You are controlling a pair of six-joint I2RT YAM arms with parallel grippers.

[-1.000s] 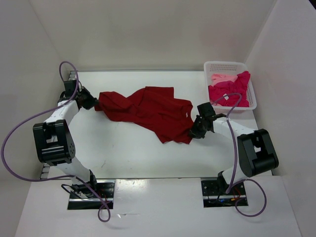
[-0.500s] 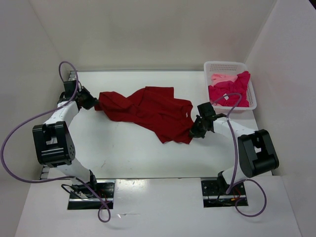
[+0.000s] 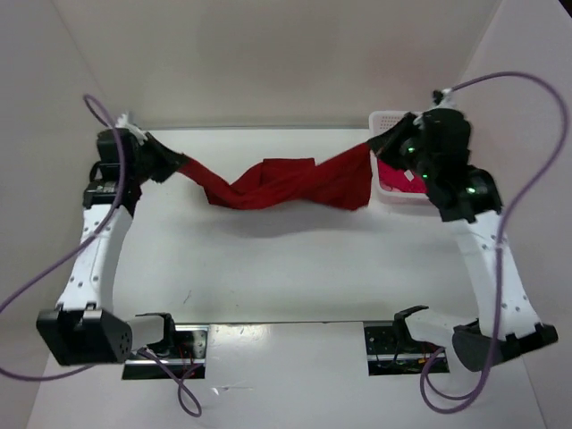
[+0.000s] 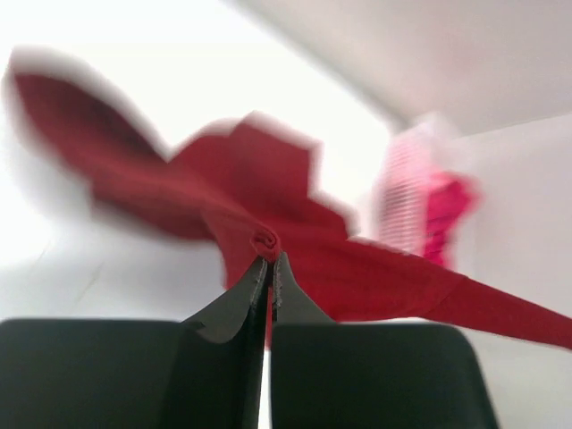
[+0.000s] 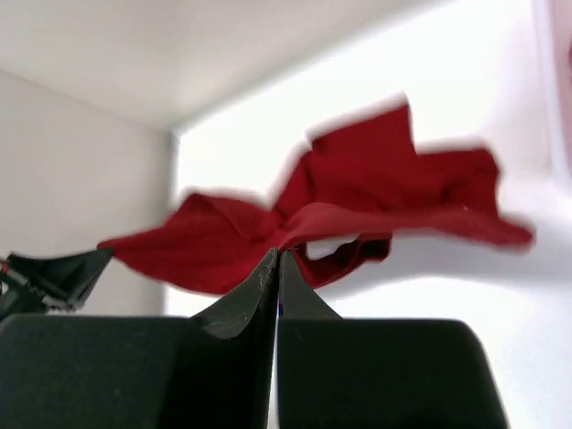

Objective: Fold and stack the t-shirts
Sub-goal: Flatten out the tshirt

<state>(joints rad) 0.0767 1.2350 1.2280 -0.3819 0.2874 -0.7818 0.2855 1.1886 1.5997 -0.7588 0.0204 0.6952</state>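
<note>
A dark red t-shirt [image 3: 286, 183] hangs stretched and twisted in the air above the table, between both arms. My left gripper [image 3: 179, 163] is shut on its left end at the far left; in the left wrist view [image 4: 266, 259] a fold of red cloth [image 4: 268, 201] sits pinched at the fingertips. My right gripper [image 3: 382, 143] is shut on the right end, up beside the basket; the right wrist view [image 5: 274, 255] shows the shirt [image 5: 357, 192] spreading away from the closed tips. More magenta-pink t-shirts [image 3: 393, 177] lie in the basket, partly hidden by the right arm.
The white perforated basket [image 3: 386, 121] stands at the back right corner, its right side covered by the right arm. White walls close in the table [image 3: 268, 268] on the left, back and right. Purple cables loop out from both arms.
Both arms have risen and pulled apart, lifting the dark red shirt off the table and stretching it. The right gripper closed on the shirt's right edge and carried it up toward the basket.
</note>
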